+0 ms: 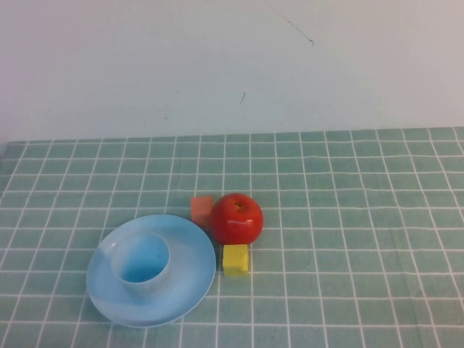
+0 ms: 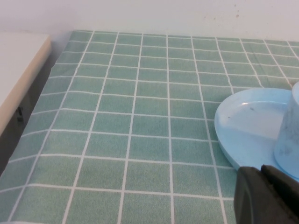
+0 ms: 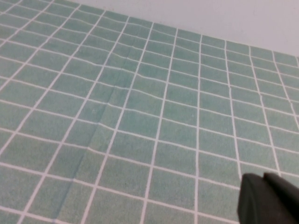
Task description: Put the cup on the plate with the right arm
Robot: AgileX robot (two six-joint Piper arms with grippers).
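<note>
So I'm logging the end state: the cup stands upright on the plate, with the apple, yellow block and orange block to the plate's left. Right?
Not quite. The high view shows the cup upright on the plate, but the apple, yellow block and orange block sit to the plate's right. Neither gripper appears there; each wrist view shows only a dark gripper tip.

red apple (image 1: 236, 217) between orange block (image 1: 201, 210) and yellow block (image 1: 235, 259).

One cup (image 1: 143, 262), plate (image 1: 190, 286), apple (image 1: 236, 217), two blocks (image 1: 235, 259).
</note>
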